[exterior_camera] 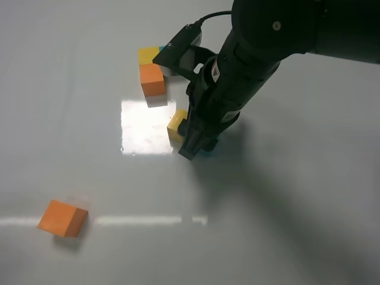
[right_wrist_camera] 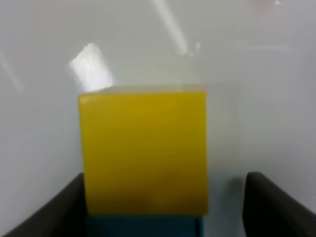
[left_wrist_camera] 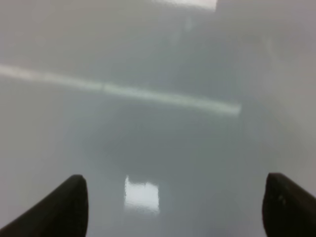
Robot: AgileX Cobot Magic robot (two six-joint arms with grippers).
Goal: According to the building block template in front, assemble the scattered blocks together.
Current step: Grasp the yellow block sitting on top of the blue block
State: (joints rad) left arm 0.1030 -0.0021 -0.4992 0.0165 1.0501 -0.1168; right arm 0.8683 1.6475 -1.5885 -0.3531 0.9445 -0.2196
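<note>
One yellow block [right_wrist_camera: 143,153] sits unclamped between the right hand's [right_wrist_camera: 165,180] parted fingers, teal block [right_wrist_camera: 143,226] adjoining.

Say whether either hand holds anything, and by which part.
Nothing is held. Right hand straddles the yellow block, gap on one side; left hand empty.

Glossy, smooth pale-grey counter [exterior_camera: 285,237], mirroring bright light. Matt, smooth yellow cube [right_wrist_camera: 143,148]; loose matt orange cube [exterior_camera: 62,218]. Dull black plastic right pincer [exterior_camera: 191,149].
</note>
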